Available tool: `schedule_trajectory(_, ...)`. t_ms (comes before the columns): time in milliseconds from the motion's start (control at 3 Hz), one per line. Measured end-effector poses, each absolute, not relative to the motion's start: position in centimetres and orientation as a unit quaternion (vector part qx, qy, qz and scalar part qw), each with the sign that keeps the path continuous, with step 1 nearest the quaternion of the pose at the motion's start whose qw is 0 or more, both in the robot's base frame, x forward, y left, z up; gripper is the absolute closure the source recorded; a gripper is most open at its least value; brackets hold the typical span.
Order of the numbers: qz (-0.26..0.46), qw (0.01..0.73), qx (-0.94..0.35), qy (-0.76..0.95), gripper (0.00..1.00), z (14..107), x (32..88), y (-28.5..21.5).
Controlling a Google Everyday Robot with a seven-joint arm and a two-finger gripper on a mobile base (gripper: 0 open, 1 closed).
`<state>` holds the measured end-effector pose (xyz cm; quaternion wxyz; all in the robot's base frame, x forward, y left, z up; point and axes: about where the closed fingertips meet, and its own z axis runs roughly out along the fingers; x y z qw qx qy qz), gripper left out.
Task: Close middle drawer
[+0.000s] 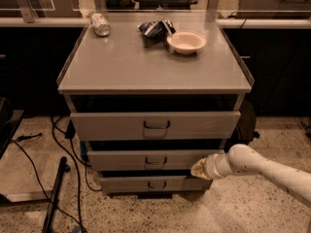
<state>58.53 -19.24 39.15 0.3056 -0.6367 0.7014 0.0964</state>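
Touching the right end of the middle drawer (pixel 127 160), the hand (pixel 199 168) is sitting at the tip of a white arm (pixel 265 170) that is running off the right edge; whether it is spread or pressed together cannot be told. The middle drawer is standing slightly out between the top drawer (pixel 112 125) and bottom drawer (pixel 126 184), its right corner hidden behind the hand. The surface (pixel 146 69) is carrying a can (pixel 100 24), a bowl (pixel 186 42) and a dark crumpled item (pixel 154 29), hard to identify.
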Motion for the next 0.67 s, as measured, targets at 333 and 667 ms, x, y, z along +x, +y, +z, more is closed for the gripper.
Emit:
schedule_trajectory(333, 0.17, 0.239, -0.631, 0.718, 1.0, 38.8, 53.4, -19.6)
schedule_trajectory(667, 0.191, 0.223, -0.637, 0.713, 0.82, 38.7, 52.0, -19.3)
